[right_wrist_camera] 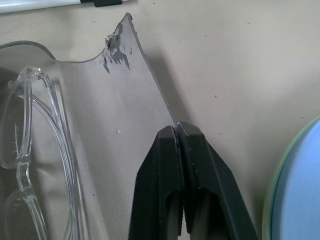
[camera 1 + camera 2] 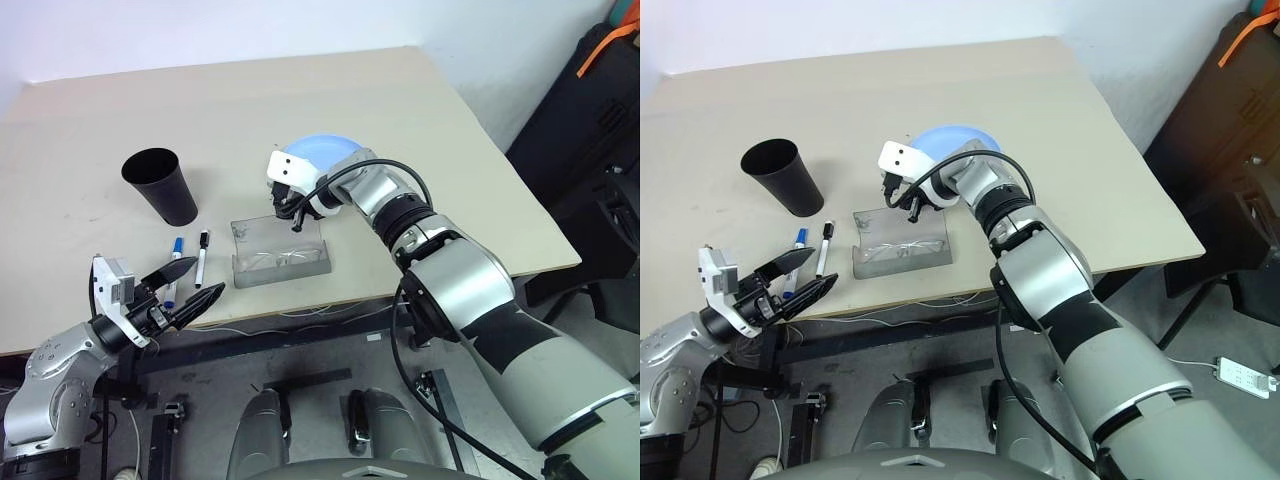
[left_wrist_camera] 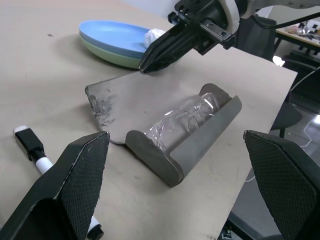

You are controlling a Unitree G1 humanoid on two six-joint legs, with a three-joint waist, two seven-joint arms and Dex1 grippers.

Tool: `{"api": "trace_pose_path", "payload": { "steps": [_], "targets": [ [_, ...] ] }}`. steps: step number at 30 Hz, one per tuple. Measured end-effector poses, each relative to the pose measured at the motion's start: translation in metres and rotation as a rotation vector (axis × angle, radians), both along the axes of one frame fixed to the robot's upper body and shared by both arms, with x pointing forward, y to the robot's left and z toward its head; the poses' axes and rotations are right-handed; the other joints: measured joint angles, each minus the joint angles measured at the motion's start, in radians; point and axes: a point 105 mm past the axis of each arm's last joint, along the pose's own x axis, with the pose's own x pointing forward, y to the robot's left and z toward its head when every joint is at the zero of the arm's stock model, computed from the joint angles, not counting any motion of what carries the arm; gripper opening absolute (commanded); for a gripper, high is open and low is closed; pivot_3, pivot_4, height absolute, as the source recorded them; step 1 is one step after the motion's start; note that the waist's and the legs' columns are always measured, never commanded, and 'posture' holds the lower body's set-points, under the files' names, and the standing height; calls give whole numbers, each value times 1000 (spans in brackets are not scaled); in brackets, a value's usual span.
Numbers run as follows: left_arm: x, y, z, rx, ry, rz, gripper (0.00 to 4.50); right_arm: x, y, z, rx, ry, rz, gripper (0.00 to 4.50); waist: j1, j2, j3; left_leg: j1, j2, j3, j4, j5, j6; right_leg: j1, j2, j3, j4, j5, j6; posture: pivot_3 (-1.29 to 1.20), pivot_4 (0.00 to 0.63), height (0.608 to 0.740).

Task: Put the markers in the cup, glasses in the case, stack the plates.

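Spanning a white-walled room, the matte beige bench [image 2: 420, 110] carries the frosted grey case [image 2: 281, 252], clear glasses [image 2: 283, 262] inside; the right pincer [image 1: 178, 131] is clenched on its lid edge, left pincer [image 2: 192, 286] released.

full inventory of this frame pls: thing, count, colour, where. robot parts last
table: 1, beige, under everything.
cup: 1, matte black, upright, on the table's left part.
markers: 2, white barrels, lying side by side between cup and case; blue cap, black cap.
case: 1, frosted grey, open, lid flap slanting up toward the plates.
glasses: 1, clear, lying in the case's trough.
plates: 2, light blue stacked on mint green, behind the case.
tissue: 1, white, crumpled, on the blue plate.
black cases: dark, on the floor right of the table.
left end effector: open, at the table's near edge by the markers.
right end effector: shut, at the lid flap's edge.
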Motion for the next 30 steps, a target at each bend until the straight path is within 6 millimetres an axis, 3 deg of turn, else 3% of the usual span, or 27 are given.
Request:
{"api": "trace_pose_path", "payload": {
  "steps": [13,16,23,26,30],
  "targets": [
    [4,-1,0,-5,-3,-7,4500,9,-11,28,65,-36,-24,66,0,0,0,0,0,0,0,0,0,0,0,0,0,0,0,0,150,738],
    [5,-5,-1,-13,2,-20,4500,9,-12,28,68,-28,-36,683,0,0,0,0,0,0,0,0,0,0,0,0,0,0,0,0,150,738],
    [6,-7,-3,-13,3,-26,4500,13,-7,28,97,-43,-90,2998,-1,0,0,0,0,0,0,0,0,0,0,0,0,0,0,0,150,738],
    [5,-7,-3,-11,-2,-24,4500,14,1,29,112,-102,-79,2998,-1,0,0,0,0,0,0,0,0,0,0,0,0,0,0,0,150,738],
    [3,-6,-6,-11,9,-20,4500,3,6,22,128,12,-44,2998,-1,0,0,0,0,0,0,0,0,0,0,0,0,0,0,0,150,738]
  ]
}}
